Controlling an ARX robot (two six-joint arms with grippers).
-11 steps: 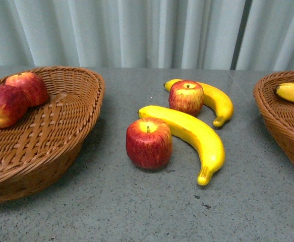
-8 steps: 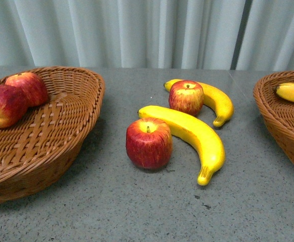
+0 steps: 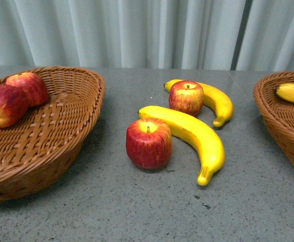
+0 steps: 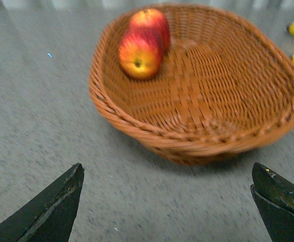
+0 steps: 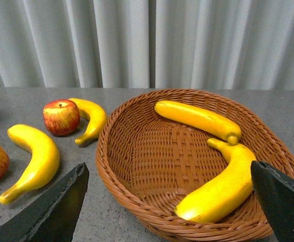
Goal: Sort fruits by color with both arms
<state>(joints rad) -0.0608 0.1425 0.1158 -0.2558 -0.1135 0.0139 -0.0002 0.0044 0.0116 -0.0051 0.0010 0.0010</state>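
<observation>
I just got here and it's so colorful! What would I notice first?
Probably the fruit in the middle of the gray table: a big yellow banana curving beside a shiny red apple, with a second apple and second banana behind them. To the left, a wicker basket holds two red apples; to the right, another basket holds two yellow bananas.

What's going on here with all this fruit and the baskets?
A two-armed robot is sorting fruit by color. The left basket holds two red apples, the right basket two bananas. On the table between them lie a near apple, a far apple, a near banana and a far banana, not yet sorted. The left gripper and right gripper are open and empty, one by each basket.
</observation>
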